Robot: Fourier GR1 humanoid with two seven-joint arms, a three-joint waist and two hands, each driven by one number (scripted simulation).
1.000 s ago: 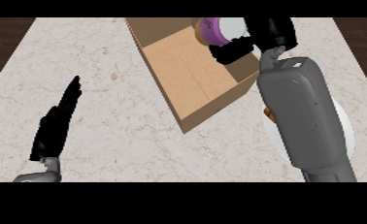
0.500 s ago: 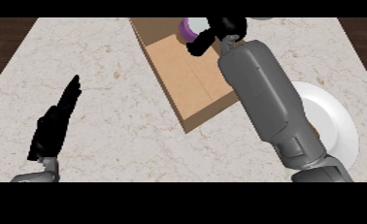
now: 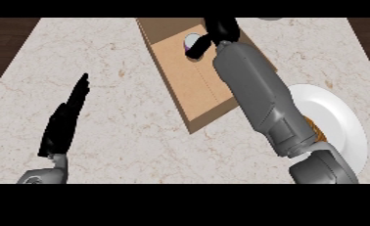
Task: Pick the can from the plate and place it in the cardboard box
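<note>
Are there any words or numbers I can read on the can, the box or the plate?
No, there are none to read.
The can shows only purple and white, with no letters that can be made out.
The cardboard box is plain brown with no print.
The plate is plain white.

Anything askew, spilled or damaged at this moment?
Nothing stands out. The can is inside the cardboard box with the right hand curled at it. The plate lies flat beside the box, and the left hand rests open at the lower left. No spill or damage shows.
</note>
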